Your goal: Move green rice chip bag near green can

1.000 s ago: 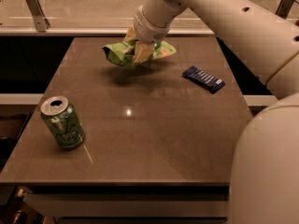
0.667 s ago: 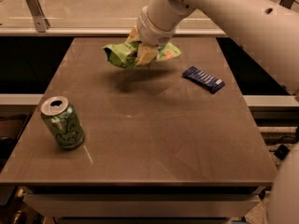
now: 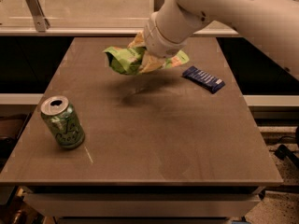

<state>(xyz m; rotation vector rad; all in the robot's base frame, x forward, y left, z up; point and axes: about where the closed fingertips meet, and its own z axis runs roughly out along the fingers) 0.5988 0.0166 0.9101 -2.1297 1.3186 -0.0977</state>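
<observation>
Pinches the green rice chip bag [image 3: 122,59] in the gripper [image 3: 147,63], fingers closed on the pouch's middle, over the far centre of the table [image 3: 163,148]. Holds the bag clear of the tabletop, with a shadow beneath it. Leaves crumpled green spilling out at 9 o'clock from the gripper and a smaller flap at 3 o'clock. Shows the green can [image 3: 62,122] upright near the table's left edge, at about 7 o'clock from the bag and well apart. Shows a dark blue wrapped bar [image 3: 203,78] lying flat at 4 o'clock from the gripper, near but not touching.
</observation>
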